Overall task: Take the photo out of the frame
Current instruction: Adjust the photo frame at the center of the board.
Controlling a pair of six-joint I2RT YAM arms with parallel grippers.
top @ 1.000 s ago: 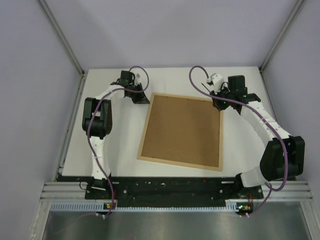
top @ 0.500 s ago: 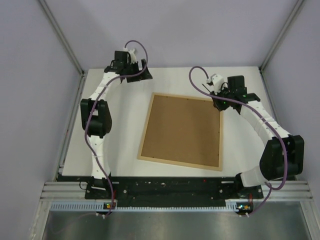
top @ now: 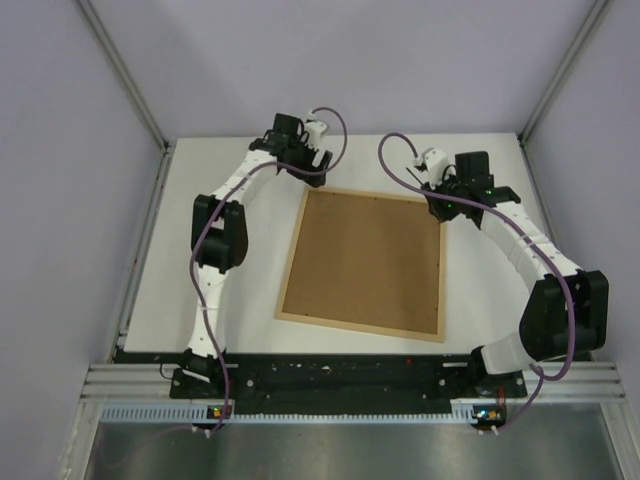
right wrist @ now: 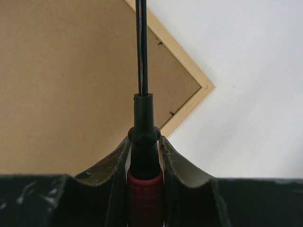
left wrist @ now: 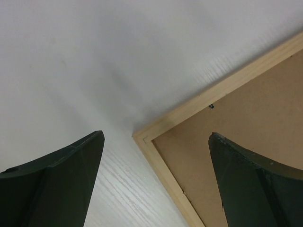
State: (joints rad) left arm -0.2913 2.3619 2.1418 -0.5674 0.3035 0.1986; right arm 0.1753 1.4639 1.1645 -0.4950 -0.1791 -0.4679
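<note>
The left arm point(top: 203, 300) and right arm point(top: 520, 250) are white with big black joints. A purple cable point(top: 383, 165) runs along each. The gripper fingers point(left wrist: 57, 184) are dark and curved.

the frame point(left wrist: 227, 87) lies with its backing board point(left wrist: 255, 123) up, hiding the photo; the screwdriver point(right wrist: 141, 47) runs off the top edge of the right wrist view, tip unseen, handle cut off below

White table point(top: 470, 300), frame point(left wrist: 227, 88) seemingly face-down
</note>
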